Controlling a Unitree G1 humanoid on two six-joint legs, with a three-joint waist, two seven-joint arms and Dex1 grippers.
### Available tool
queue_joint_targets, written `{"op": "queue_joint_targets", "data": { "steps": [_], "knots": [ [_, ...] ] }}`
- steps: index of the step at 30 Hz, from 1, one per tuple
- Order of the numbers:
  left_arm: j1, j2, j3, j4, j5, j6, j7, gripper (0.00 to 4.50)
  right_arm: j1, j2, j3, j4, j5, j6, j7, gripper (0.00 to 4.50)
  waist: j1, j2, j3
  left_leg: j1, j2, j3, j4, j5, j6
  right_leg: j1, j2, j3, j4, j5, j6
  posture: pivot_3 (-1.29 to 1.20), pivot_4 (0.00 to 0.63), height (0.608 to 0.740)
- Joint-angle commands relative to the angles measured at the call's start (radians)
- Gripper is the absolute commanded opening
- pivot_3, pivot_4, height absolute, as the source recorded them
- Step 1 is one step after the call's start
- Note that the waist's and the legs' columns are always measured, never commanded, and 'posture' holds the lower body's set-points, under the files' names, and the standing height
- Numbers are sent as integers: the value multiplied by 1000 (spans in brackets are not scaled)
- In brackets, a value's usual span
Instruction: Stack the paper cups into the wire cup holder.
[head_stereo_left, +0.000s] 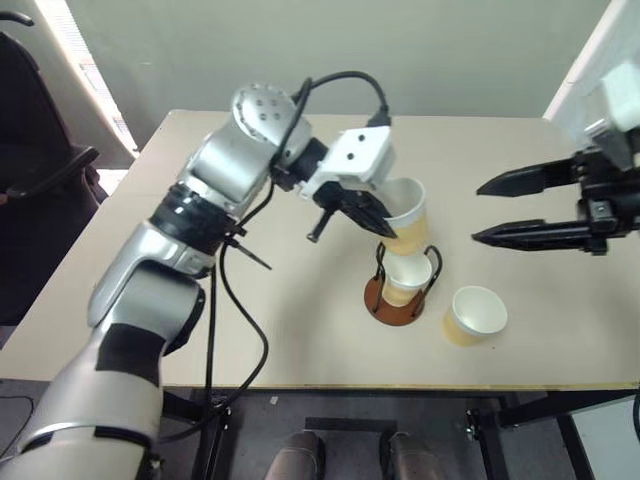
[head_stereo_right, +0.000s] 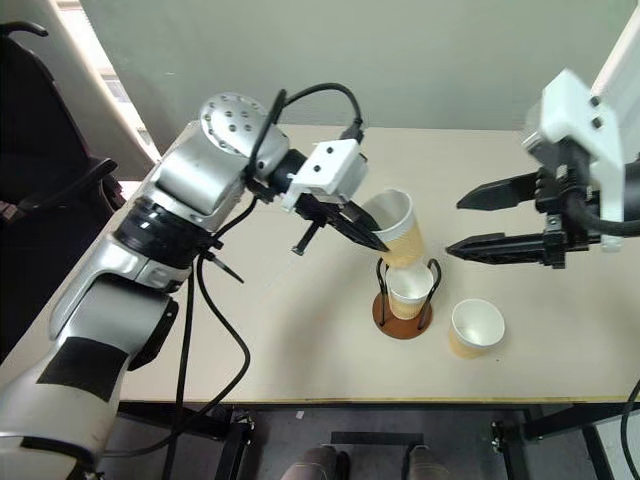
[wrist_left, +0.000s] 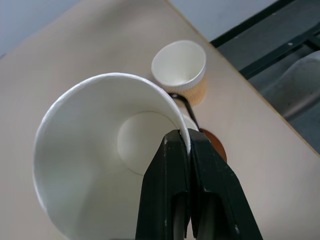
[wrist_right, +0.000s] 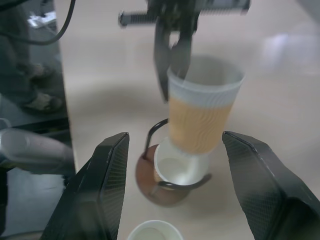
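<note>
My left gripper (head_stereo_left: 385, 228) is shut on the rim of a tan paper cup (head_stereo_left: 407, 216), one finger inside it and one outside. That cup hangs tilted just above the wire cup holder (head_stereo_left: 383, 304), a brown disc with black wire loops. Its bottom is close over a second paper cup (head_stereo_left: 405, 281) that stands inside the holder. A third paper cup (head_stereo_left: 476, 315) stands upright on the table just right of the holder. My right gripper (head_stereo_left: 478, 212) is open with nothing in it, in the air to the right of the held cup and pointing at it.
The beige table (head_stereo_left: 300, 340) has bare room to the left of and behind the holder. Its front edge runs close below the holder and the loose cup. A black chair (head_stereo_left: 35, 170) stands off the table's left side.
</note>
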Motion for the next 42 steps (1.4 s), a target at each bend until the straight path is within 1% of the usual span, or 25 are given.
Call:
{"op": "queue_joint_targets", "data": {
  "steps": [1, 6, 9, 17, 20, 24, 28, 31, 32, 33, 37, 39, 42],
  "knots": [
    [-44, -16, -49, 28, -36, -52, -42, 43, 16, -31, -62, -29, 40, 15, -35, 3072, 0, 0, 0, 0, 0, 1, 0, 0, -1, 0, 0, 0, 0, -1, 1, 0, 150, 740],
    [-40, -20, -124, 47, -45, -94, -42, 43, 47, -46, -78, -41, 70, 11, -68, 3072, 1, 0, 0, 0, 0, 2, 3, -2, -1, 0, -1, 2, 1, -5, 7, 0, 150, 740],
    [-33, -29, -150, 68, -20, -131, -42, 43, 61, -57, -79, -40, 78, 1, -79, 3072, 3, 0, 0, -1, 0, 2, 5, -2, -1, 0, -1, 2, 2, -7, 10, 0, 150, 740],
    [-13, -77, -139, 88, 37, -177, -42, 43, 89, -69, -80, -45, 101, -20, -96, 3072, 7, 0, 0, -4, -1, 2, 14, -9, 2, 1, -1, 2, 1, -9, 14, 0, 150, 740],
    [-11, -98, -124, 81, 44, -187, -42, 641, 100, -76, -79, -45, 108, -29, -97, 3072, 9, 0, 0, -4, -2, 2, 15, -10, 3, 2, -2, 2, 1, -9, 14, 0, 150, 740],
    [-25, -130, -73, 75, 42, -149, -42, 1969, 120, -89, -90, -43, 117, -34, -98, 3072, 9, 0, 0, -4, -2, 2, 15, -10, 3, 2, -2, 2, 2, -9, 14, 0, 150, 740],
    [-28, -124, -27, 53, 35, -108, -42, 3329, 161, -85, -123, -57, 133, -25, -124, 3072, 9, 1, 0, -4, -2, 2, 15, -10, 2, 2, -2, 2, 2, -9, 14, 0, 150, 740],
    [-23, -117, 48, 40, 22, -49, -40, 4312, 249, -89, -162, -106, 128, -18, -150, 3072, 10, 1, 0, -4, -2, 2, 15, -10, 2, 2, -2, 2, 2, -9, 14, 0, 150, 740],
    [-19, -110, 70, 34, 18, -29, -37, 4414, 282, -89, -179, -123, 131, -14, -155, 3072, 10, 1, -1, -4, -2, 2, 15, -10, 2, 2, -2, 2, 2, -9, 14, 0, 150, 740],
    [-9, -98, 91, 29, 19, -18, -31, 4414, 318, -90, -194, -145, 131, -9, -159, 3072, 10, 1, -1, -4, -2, 3, 15, -10, 2, 2, -2, 2, 2, -9, 14, 0, 150, 740],
    [83, -23, 184, -24, 9, 30, -6, 4414, 491, -113, -195, -283, 54, -59, -183, 3072, 9, 3, -2, -3, -2, 3, 15, -10, 2, 2, -2, 2, 2, -10, 15, 0, 150, 740],
    [118, -4, 215, -55, -4, 80, 2, 4414, 536, -116, -192, -310, 30, -85, -194, 3072, 8, 4, -2, -2, -2, 3, 15, -10, 2, 2, -1, 3, 3, -10, 15, 0, 150, 740],
    [186, 42, 250, -92, 12, 118, 34, 4500, 611, -129, -173, -325, -22, -117, -200, 3658, 8, 4, -2, -1, -2, 3, 16, -10, 2, 4, -1, 3, 3, -10, 15, 0, 150, 740]
  ]
}}
